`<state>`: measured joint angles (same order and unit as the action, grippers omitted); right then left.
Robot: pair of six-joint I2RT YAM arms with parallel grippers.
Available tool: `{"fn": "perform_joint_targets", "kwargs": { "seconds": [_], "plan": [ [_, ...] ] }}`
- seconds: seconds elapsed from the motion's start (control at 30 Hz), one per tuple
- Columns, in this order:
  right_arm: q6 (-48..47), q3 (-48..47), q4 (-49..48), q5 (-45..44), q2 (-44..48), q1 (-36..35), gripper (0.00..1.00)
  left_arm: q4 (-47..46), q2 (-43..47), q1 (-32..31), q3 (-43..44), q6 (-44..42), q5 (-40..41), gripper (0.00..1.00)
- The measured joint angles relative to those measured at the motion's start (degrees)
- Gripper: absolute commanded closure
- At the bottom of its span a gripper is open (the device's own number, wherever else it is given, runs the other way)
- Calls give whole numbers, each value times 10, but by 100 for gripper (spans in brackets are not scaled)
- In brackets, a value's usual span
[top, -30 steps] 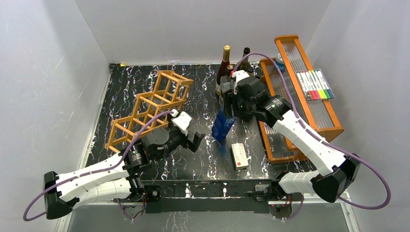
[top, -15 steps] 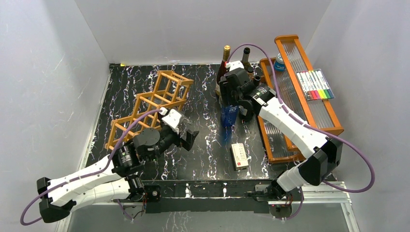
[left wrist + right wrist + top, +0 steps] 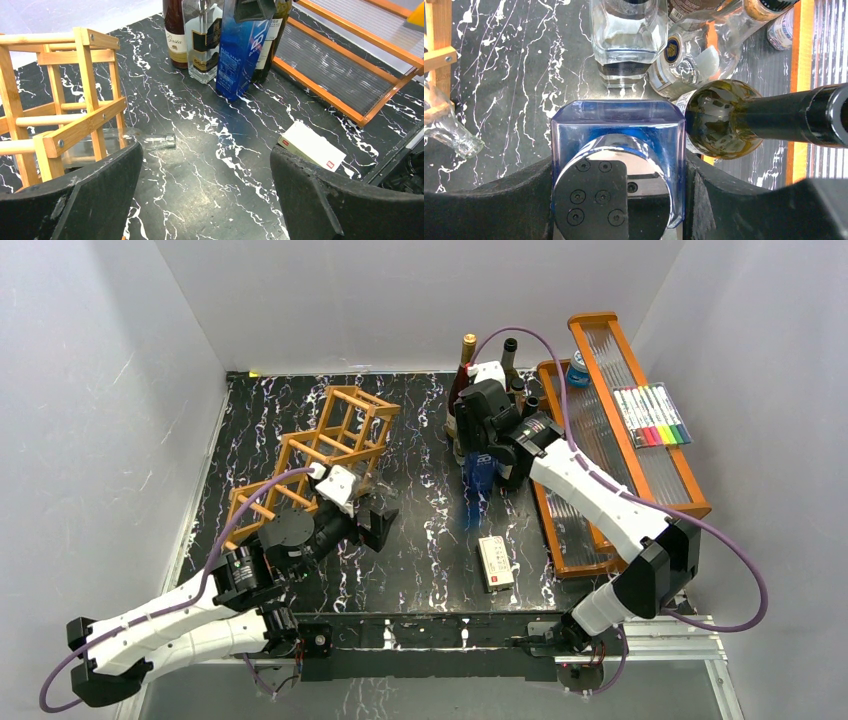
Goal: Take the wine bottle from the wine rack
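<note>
Your left fingers (image 3: 206, 159) are spread wide with nothing between them, well above the table on the near left. Just beyond them a clear bottle (image 3: 158, 142) lies in a low cell of the rack (image 3: 80, 125), with its neck poking out to the right onto the table. So one bottle is not yet off the rack. If you close on that smooth neck off-centre, it may squirt out and roll. If you pull at an angle, the body may catch a bar and drag the light rack along. The white box (image 3: 310, 147) on the near right lies where a loose bottle might roll.

Farther off, your right fingers (image 3: 619, 165) are clamped on the blue bottle (image 3: 619, 125), which looks tilted in the left wrist view. I cannot tell whether its base sits flat. It stands just beside the green bottle (image 3: 719, 117) and near the square glass one (image 3: 626, 30). If you let go while it leans, or the fingers spread into the green bottle, the whole cluster may topple.
</note>
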<state>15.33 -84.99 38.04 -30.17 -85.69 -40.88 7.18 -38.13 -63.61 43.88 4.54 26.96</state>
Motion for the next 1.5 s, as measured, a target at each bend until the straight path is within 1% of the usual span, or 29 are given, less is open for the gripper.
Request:
{"fn": "perform_joint_targets", "kwargs": {
  "seconds": [0.17, 0.37, 0.43, 0.57, 0.6, 0.67, 0.83, 0.93, 1.03, 1.23, 1.4, 1.5],
  "plan": [
    [10, 0, -15, -12, -8, 2, 84, 12, 5, 0, 4, 12, 2, 2],
    [21, 0, -29, -16, -14, 11, 76, 19, 13, 0, 4, 22, 5, 2],
    [24, 0, -31, -16, -14, 13, 68, 20, 13, 0, 4, 24, 5, 2],
    [28, 0, -33, -16, -15, 16, 44, 23, 13, 0, 4, 26, 5, 2],
    [29, 0, -34, -16, -15, 16, 39, 23, 13, 0, 4, 26, 5, 2],
    [29, 0, -34, -15, -15, 17, 33, 23, 13, 0, 4, 28, 5, 2],
    [28, -1, -32, -12, -16, 18, 23, 23, 13, 0, 4, 30, 5, 2],
    [26, -17, -31, -9, -17, 18, 14, 23, 13, 0, 4, 30, 5, 2],
    [23, -43, -38, -9, -17, 19, 9, 23, 12, 0, 4, 30, 5, 2],
    [12, -79, -33, -6, -16, 19, 3, 23, 7, 0, 4, 30, 4, 2],
    [-6, -104, -30, 10, -7, 19, 2, 23, 3, 0, 4, 28, 3, 2],
    [-19, -104, -31, 38, 16, 19, 2, 22, 4, 0, 4, 27, 3, 2]
  ]
}}
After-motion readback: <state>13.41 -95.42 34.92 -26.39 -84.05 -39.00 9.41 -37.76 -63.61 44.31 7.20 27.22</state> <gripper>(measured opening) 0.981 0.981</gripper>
